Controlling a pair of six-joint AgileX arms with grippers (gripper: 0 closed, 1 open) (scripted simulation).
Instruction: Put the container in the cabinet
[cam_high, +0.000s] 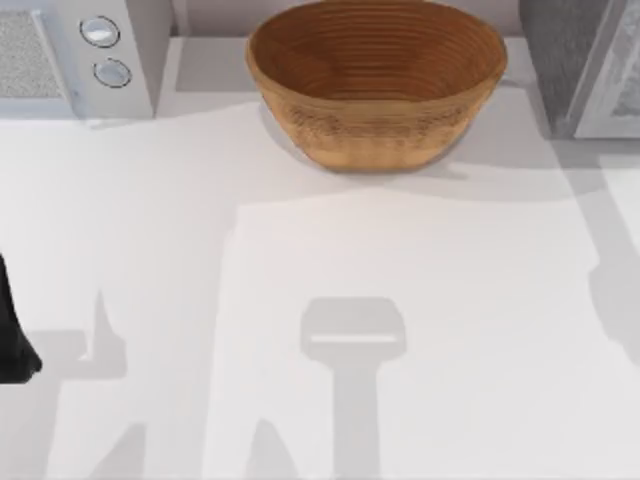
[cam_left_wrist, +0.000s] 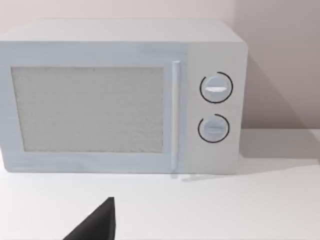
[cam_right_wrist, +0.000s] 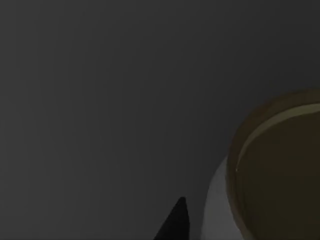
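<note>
Left arm (cam_high: 12, 345) parked at table's (cam_high: 300, 230) left edge, facing microwave (cam_left_wrist: 120, 100); claw state impossible to tell. Right wrist view dark. Basket (cam_high: 375, 85) at back middle, between microwave and cabinet (cam_high: 580, 60). Container's place impossible to tell.

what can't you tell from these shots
- Cabinet: cut off by the top view's right edge, inside hidden.
- Right wrist view: dark.
- Left arm: cut off by the top view's left edge, jaws unreadable.
- Microwave: door shut, contents hidden.
</note>
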